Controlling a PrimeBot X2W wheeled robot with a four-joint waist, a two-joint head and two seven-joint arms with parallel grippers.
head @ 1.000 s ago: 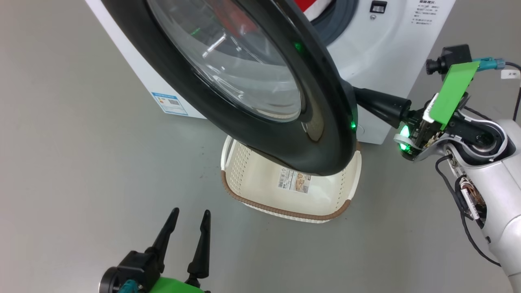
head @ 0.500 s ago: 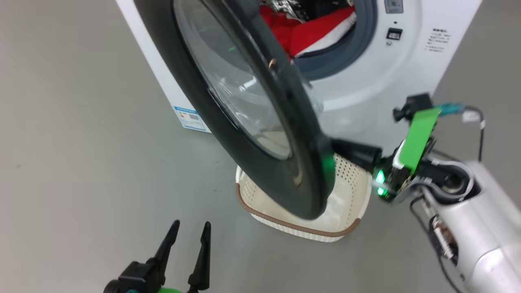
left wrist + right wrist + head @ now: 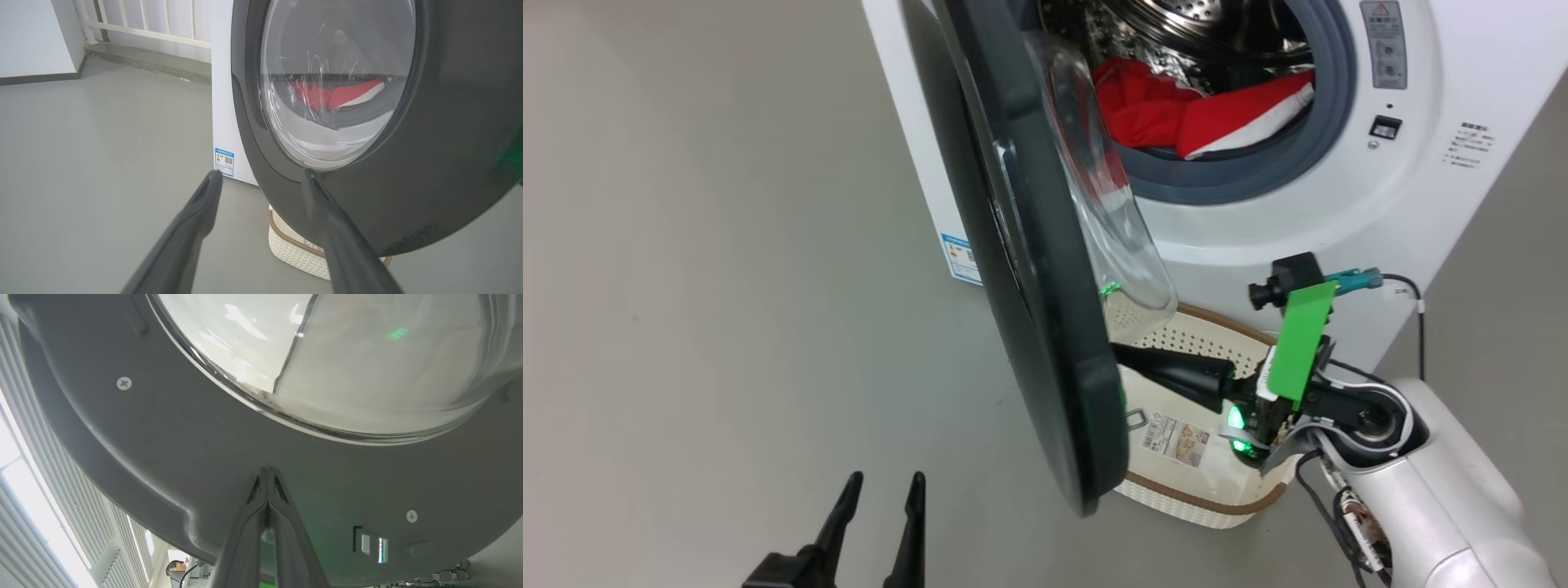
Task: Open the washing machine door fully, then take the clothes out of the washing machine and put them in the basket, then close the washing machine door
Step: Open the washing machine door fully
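Washing machine door (image 3: 1023, 286): glossy black rim, clear glass centre. Washing machine (image 3: 1339, 220): white body, grey seal, perforated steel drum, blue label. Clothes (image 3: 1152, 110): red, white panel. Basket (image 3: 1188, 338): cream, perforated, brown woven-look rim. Floor (image 3: 686, 245): grey.

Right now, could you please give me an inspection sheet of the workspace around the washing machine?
Surface: grey floor, smooth.
Job's things: washing machine door swung open over the basket; clothes lie inside the washing machine; basket on the floor, no clothes seen inside.
Clutter: nothing seen.
End effectors: left end effector open, holding nothing; right end effector shut, tips against the door's inner face.
Cables: cable with teal plug at the right wrist.
Surroundings: white railing behind.
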